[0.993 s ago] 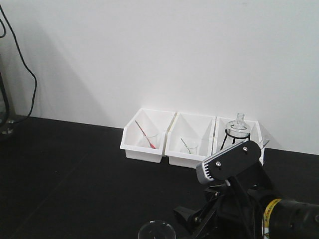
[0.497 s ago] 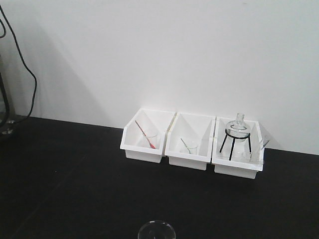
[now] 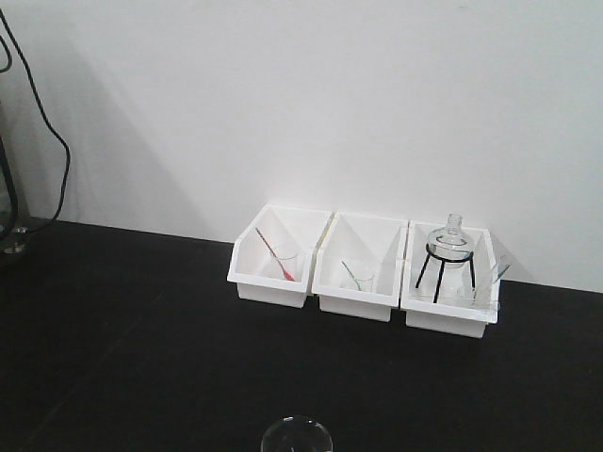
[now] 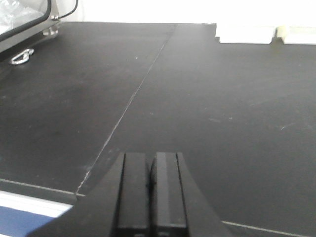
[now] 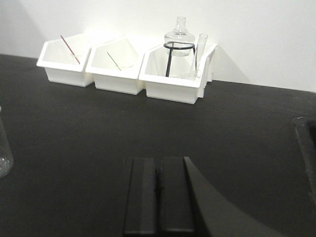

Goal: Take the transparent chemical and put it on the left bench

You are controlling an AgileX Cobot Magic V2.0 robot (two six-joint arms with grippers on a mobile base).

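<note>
The transparent chemical (image 3: 297, 436), a clear glass beaker with a round rim, stands on the left bench (image 3: 141, 330) at the bottom edge of the front view. A sliver of its glass wall (image 5: 3, 154) shows at the left edge of the right wrist view. Neither arm appears in the front view. My left gripper (image 4: 151, 160) is shut with nothing in it, low over the bare black bench (image 4: 207, 98). Over the bench (image 5: 98, 128), to the right of the beaker, my right gripper (image 5: 158, 165) is also shut and empty.
Three white bins (image 3: 363, 268) line the white wall; the right one holds a clear flask on a black tripod (image 3: 447, 247). A black cable (image 3: 52, 132) hangs at the left. The bench's front edge (image 4: 34, 190) lies near the left gripper. A dark curved part (image 5: 305, 148) sits at the right.
Earlier my right arm filled the lower right of the front view; it has drawn back out of that view. The beaker has stayed where it was.
</note>
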